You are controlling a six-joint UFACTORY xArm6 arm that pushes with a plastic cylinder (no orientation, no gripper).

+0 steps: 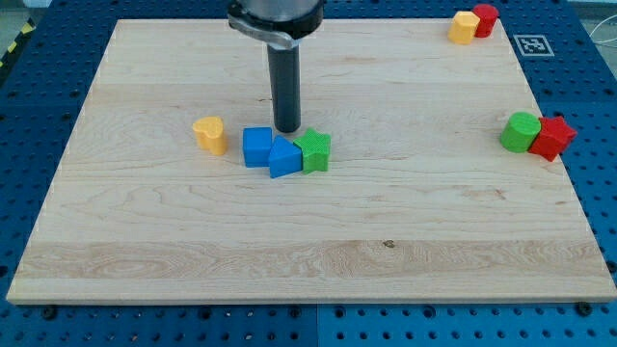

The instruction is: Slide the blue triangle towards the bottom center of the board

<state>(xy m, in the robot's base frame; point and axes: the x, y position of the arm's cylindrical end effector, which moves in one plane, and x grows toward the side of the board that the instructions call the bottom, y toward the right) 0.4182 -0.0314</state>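
Three ribbed plastic blocks clustered left of centre on pale wood-grain surface [308,251]: blue triangle [284,157] in front, touching blue cube [256,146] and green star [314,150]. Just behind them, my tip [287,130], smooth dark rod; end effector without jaws, grasping nothing. Yellow heart [210,134] at left. Green cylinder [521,131] touching red star [552,137] at right. Farthest, yellow block [464,27] against red block [485,19].

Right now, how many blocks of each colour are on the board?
Yellow: 2, a heart and a block at the view's top right
Blue: 2, a cube and a triangle
Green: 2, a star and a round one
Red: 2, and
Total: 8
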